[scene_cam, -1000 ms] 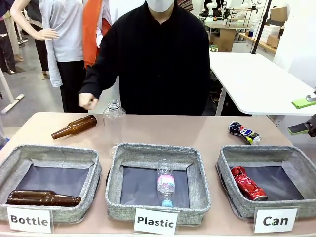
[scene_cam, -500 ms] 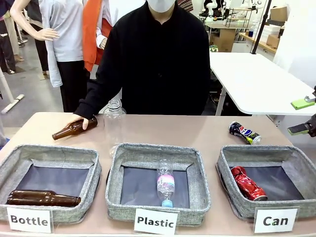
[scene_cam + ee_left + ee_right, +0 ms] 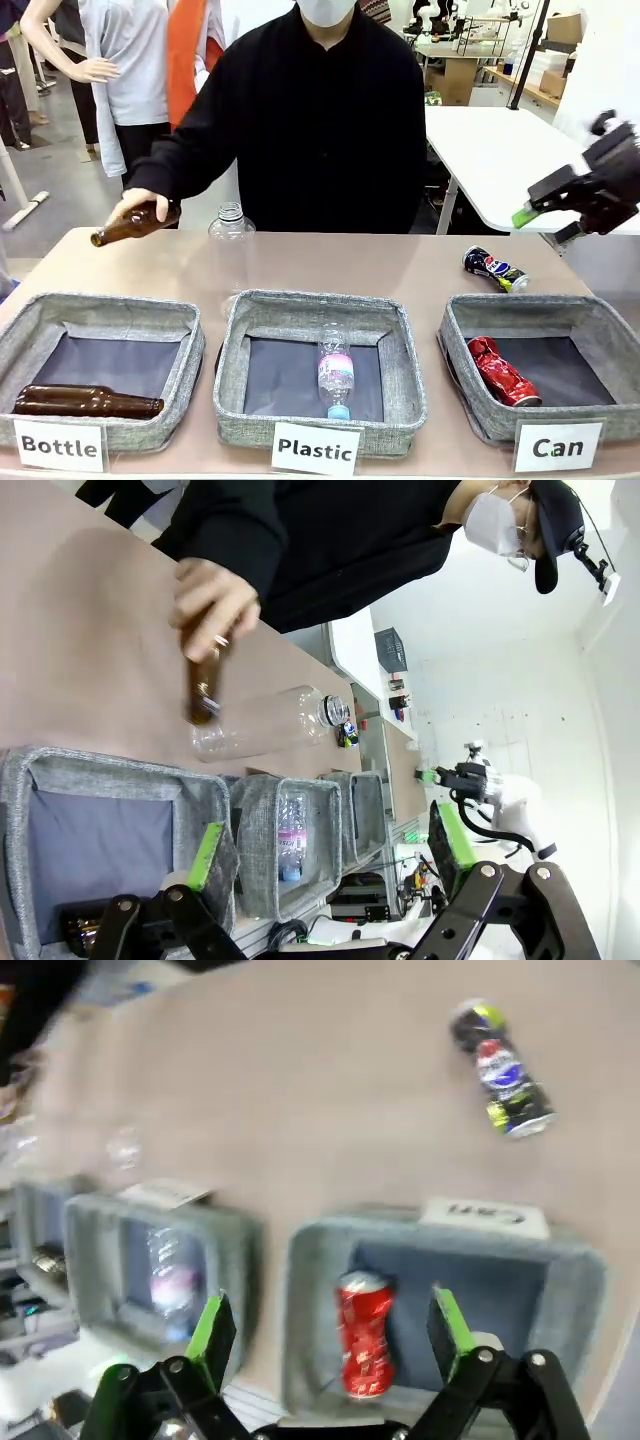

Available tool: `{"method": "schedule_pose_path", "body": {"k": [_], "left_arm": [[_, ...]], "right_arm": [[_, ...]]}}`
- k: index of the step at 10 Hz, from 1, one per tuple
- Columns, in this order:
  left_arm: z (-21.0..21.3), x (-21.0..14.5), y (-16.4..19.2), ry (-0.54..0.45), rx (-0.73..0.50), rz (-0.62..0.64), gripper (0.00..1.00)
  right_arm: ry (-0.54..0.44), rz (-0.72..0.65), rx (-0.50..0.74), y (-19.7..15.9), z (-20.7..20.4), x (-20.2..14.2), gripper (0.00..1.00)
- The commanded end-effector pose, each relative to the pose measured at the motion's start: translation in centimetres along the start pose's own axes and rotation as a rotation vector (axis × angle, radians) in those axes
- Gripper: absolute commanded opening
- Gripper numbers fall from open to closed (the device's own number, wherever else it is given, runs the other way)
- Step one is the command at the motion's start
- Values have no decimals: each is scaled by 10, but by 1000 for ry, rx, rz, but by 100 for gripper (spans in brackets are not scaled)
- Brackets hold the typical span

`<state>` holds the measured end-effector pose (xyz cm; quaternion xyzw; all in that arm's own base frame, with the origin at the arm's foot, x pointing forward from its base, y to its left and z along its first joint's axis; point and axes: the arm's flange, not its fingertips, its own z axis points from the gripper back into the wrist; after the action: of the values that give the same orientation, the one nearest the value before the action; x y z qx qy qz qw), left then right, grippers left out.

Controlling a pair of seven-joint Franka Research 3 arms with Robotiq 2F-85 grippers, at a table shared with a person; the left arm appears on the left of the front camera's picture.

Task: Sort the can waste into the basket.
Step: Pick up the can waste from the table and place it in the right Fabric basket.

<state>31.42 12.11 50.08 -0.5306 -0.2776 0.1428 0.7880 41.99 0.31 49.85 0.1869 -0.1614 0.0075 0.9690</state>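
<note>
A: Jaws, each gripper?
B: Spread wide, holding nothing, on the left gripper and the right gripper.
A: Cans?
B: The red can lies inside the "Can" basket; the blue can lies on the desk just behind it.

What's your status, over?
Left gripper, right gripper open. Red can in basket; Pepsi can on table behind it. Person's hand holds brown bottle, far from cans.
</note>
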Motion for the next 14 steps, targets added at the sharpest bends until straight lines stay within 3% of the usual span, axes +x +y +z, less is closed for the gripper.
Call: {"method": "schedule_pose_path", "body": {"k": [1, 2, 3, 5, 6, 8, 11, 14], "left_arm": [[1, -1, -2, -2, -18, 15, 100], [0, 0, 0, 0, 0, 0, 100], [57, -1, -23, 132, -67, -74, 100], [183, -7, -53, 225, 5, -306, 100], [213, -26, -52, 239, 33, -335, 100], [214, -21, -40, 232, 13, -293, 100], [195, -24, -27, 237, -7, -216, 100], [171, -26, -19, 268, -2, -185, 100]], "right_arm": [[58, -76, -150, -2, -31, 36, 100], [80, -132, -50, -2, -38, 44, 100], [6, -13, -96, 2, -23, 16, 100], [39, -96, -168, -11, -44, 36, 100], [76, -81, -182, -17, -53, 46, 100], [53, -49, -186, -30, -77, 73, 100], [139, 15, -226, -53, -125, 100, 100], [92, 60, -250, -66, -160, 109, 100]]}}
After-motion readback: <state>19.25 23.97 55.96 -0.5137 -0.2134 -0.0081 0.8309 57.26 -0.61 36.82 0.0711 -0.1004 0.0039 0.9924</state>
